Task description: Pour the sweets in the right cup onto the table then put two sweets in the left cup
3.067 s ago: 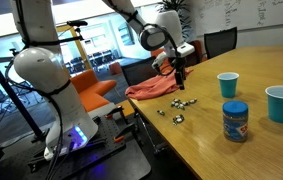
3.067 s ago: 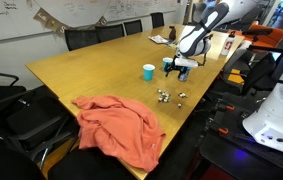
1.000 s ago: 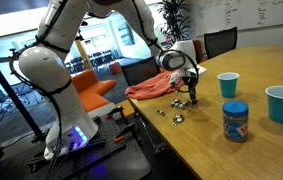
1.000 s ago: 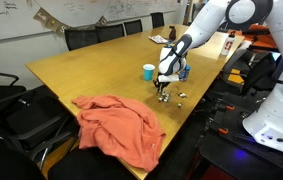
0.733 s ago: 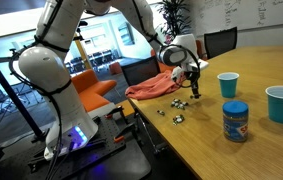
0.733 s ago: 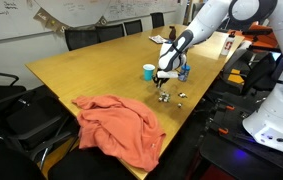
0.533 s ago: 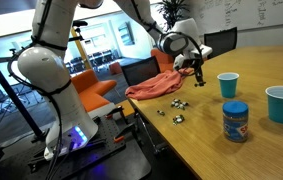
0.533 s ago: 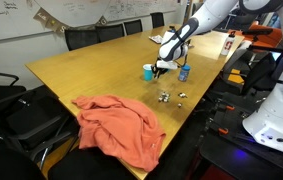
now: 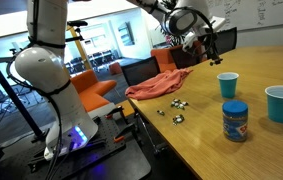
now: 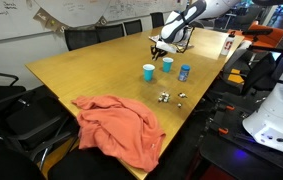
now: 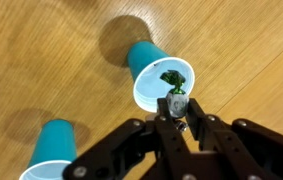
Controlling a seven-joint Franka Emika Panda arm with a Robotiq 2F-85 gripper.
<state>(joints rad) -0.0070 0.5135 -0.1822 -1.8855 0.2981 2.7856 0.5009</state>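
Take as the mark the deep-blue cup (image 9: 228,85), a small tapered plastic party cup with a pale rim, standing upright on the table (image 9: 266,155), a broad light-brown wooden top. In an exterior view, a crumpled salmon-orange cloth (image 9: 161,85) lies well to its left, draped over the table edge; nearer to it on the left, the loose sweets (image 9: 180,104), tiny dark wrapped candies with silver glints, are scattered on the bare wood; the black gripper (image 9: 214,52) hangs in the air above the cup and slightly to its left; a blue lidded jar with a label (image 9: 235,121) stands just in front of the cup; the teal cup (image 9: 282,103), a wider turquoise party cup, stands upright to its right, apart from it.

In the wrist view the teal cup (image 11: 51,145) sits down and left of the deep-blue cup (image 11: 141,60); no sweet lies on the cup's floor; the gripper (image 11: 177,108) is poised over the cup's near rim; its fingers are drawn together almost fully, pinching the held sweet (image 11: 177,100), a shiny candy at the tips.

In an exterior view the cloth (image 10: 121,125) lies in front and slightly to the left of the deep-blue cup (image 10: 167,64); the teal cup (image 10: 148,72) stands just beside it; the gripper (image 10: 158,47) hovers over it; the loose sweets (image 10: 166,97) lie in front of it; the jar (image 10: 184,72) stands to its right.
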